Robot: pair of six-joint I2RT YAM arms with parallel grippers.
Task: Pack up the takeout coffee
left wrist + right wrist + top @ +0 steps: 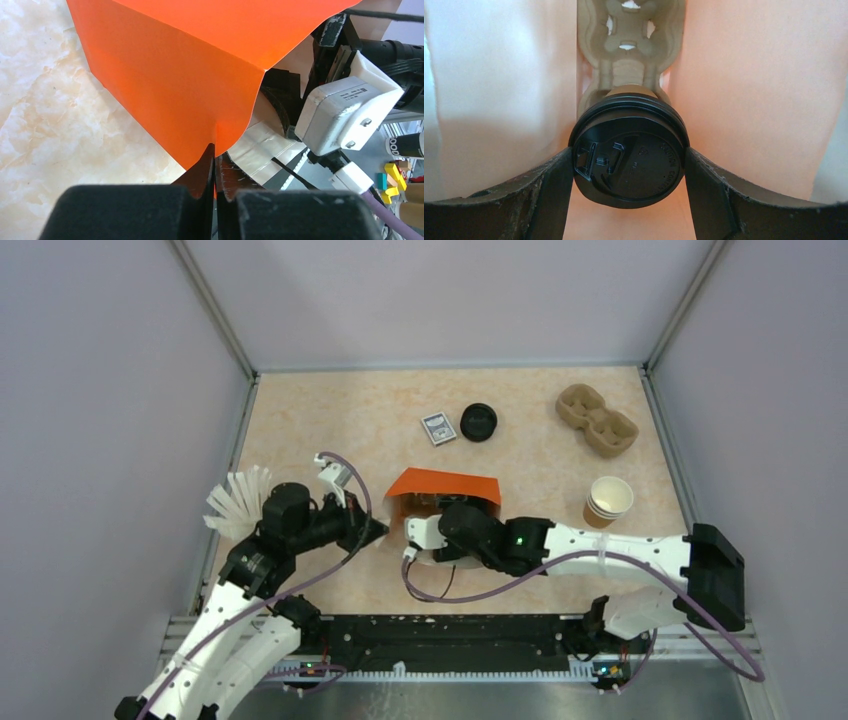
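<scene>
The counter [330,440] is carrying an orange bag [447,484] at the centre of the top view. The left claw [215,165] is pinching the bag's lower left edge, its jaws closed tight on the paper. The right claw [628,165] is reaching into the bag's mouth from the lower right and gripping the takeout coffee [644,145] with both fingers pressing on its black lid's rim. The cup is sitting inside the bag, over the near slot of a pulp carrier [626,45]. A 2-cup carrier [597,420] is lying at the upper right, with a stack of cups [608,502] standing just below it. A loose black lid [479,422] and a small card [437,428] are resting side by side above the bag.
</scene>
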